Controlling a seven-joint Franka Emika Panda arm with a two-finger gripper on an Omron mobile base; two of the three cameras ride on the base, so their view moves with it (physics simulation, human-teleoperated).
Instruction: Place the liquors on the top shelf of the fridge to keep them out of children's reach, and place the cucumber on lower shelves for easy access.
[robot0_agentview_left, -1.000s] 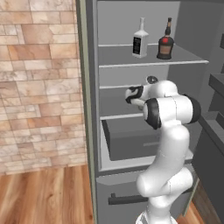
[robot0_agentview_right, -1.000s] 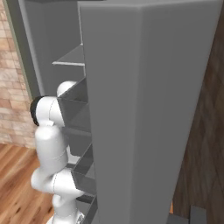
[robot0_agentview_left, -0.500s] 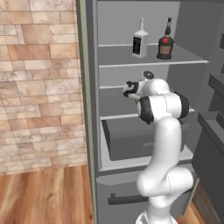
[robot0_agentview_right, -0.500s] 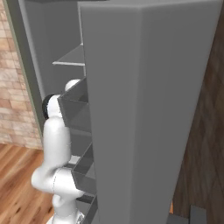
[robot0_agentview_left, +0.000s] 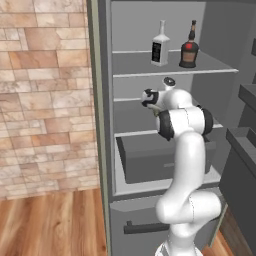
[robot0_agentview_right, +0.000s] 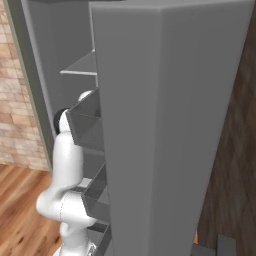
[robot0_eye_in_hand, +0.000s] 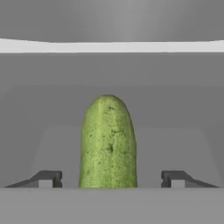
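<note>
Green cucumber (robot0_eye_in_hand: 108, 142) looks light, firm, rough; take it mid-length. Tool (robot0_eye_in_hand: 111, 178) fingers stand wide, clear of it

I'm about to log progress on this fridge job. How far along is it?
Done: both liquors, the clear bottle and the dark bottle, stand on the top shelf. In hand: the gripper reaches in over a lower shelf, its fingers spread wide of the cucumber and not touching it. Left: closing the fingers on the cucumber, which rests on that shelf, and lifting it out.
</note>
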